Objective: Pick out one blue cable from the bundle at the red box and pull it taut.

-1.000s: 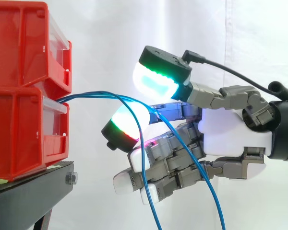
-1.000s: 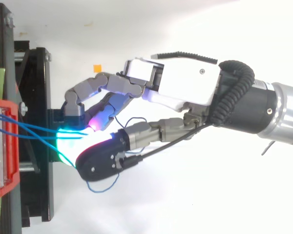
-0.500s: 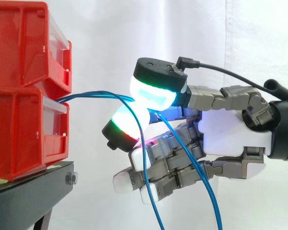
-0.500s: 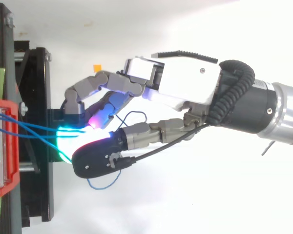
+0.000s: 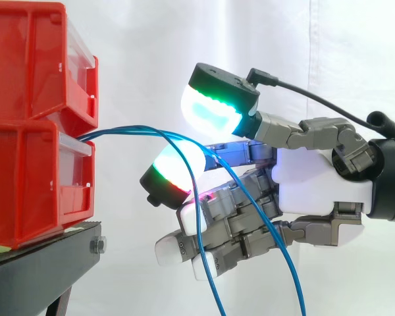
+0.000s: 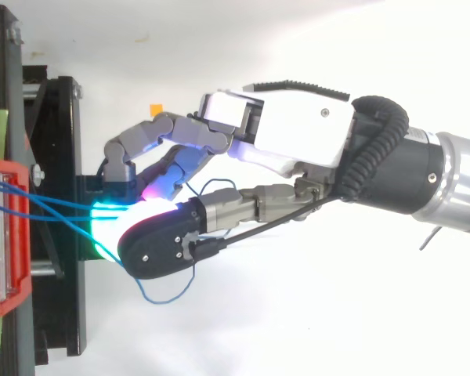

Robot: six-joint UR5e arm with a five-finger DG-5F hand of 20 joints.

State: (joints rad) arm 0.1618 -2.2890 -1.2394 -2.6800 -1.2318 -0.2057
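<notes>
Blue cables (image 5: 128, 129) are leaving the red box (image 5: 33, 178), arching over the robot hand's (image 5: 316, 181) lower pad (image 5: 178, 164) and hanging down in front of its curled fingers (image 5: 230, 227). The thumb pad (image 5: 214, 112) is hovering just above them, apart, leaving the robot hand gaping and gripping nothing.

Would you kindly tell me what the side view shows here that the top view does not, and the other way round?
Side view: two red bins stacked, the upper bin on the lower bin, and the blue cables arching out from the lower bin's front, then hanging down past the bottom edge. Top view: the arm behind the hand, an orange mark on the white surface, and the cables lying side by side, spread apart, towards the bin. Both: the hand among the cables, red bin and black stand.
</notes>
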